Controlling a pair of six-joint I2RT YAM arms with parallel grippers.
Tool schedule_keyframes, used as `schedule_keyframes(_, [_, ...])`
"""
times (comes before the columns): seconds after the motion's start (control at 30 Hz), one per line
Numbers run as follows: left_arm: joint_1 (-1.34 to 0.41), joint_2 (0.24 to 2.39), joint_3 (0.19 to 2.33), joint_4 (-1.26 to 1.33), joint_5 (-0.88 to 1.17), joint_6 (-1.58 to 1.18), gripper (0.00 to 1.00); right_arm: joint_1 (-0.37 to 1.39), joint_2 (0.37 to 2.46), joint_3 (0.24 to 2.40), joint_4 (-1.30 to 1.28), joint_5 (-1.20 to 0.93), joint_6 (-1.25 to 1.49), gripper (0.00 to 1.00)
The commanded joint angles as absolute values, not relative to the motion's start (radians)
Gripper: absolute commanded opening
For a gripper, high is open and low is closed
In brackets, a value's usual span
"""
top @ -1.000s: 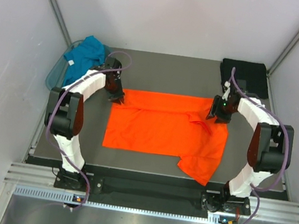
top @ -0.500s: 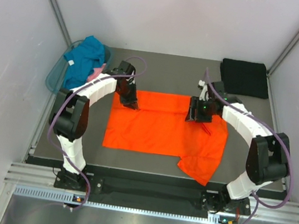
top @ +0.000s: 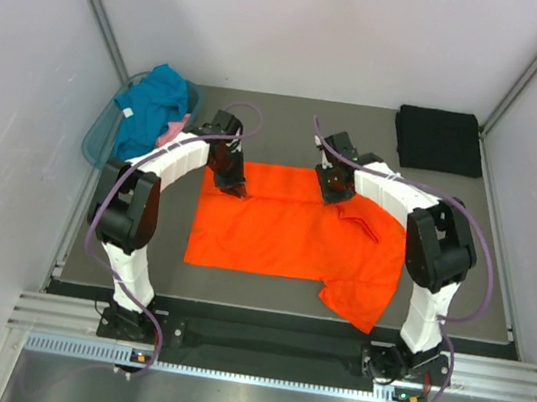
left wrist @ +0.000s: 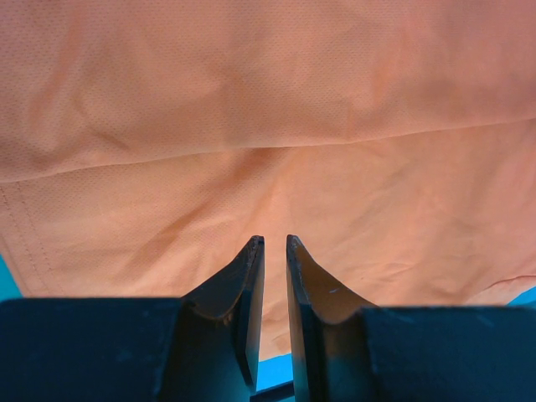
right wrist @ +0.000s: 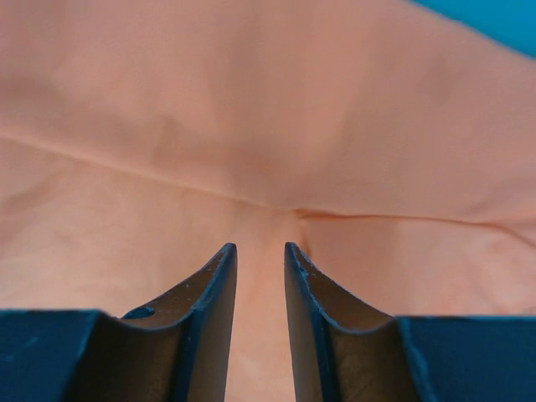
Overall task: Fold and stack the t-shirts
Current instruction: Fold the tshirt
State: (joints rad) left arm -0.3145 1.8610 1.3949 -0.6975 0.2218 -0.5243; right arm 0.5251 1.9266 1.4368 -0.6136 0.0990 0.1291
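- Your left end effector (left wrist: 272, 241), jaws narrow, hovers empty over the orange t-shirt (top: 283, 239), in from its far-left corner.
- Your right end effector (right wrist: 260, 245), jaws narrow, hovers empty over the t-shirt too.

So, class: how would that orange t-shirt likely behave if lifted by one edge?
The orange t-shirt would probably droop and fold: it lies flat with soft creases, its near right corner rumpled. It looks thin, so likely light. The matte, finely textured weave suggests it won't slip easily.
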Motion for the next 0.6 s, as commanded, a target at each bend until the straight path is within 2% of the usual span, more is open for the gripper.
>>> schedule_keyframes(0.0, [-0.313, 1.822, 1.384, -0.687, 0.216, -0.509, 0.22, 0.534, 1.942, 1.499, -0.664, 0.244, 0.071, 0.29])
schedule_keyframes(0.57, [-0.313, 1.855, 1.408, -0.693, 0.230, -0.500, 0.22, 0.561, 1.927, 1.442, -0.664, 0.265, 0.045, 0.28])
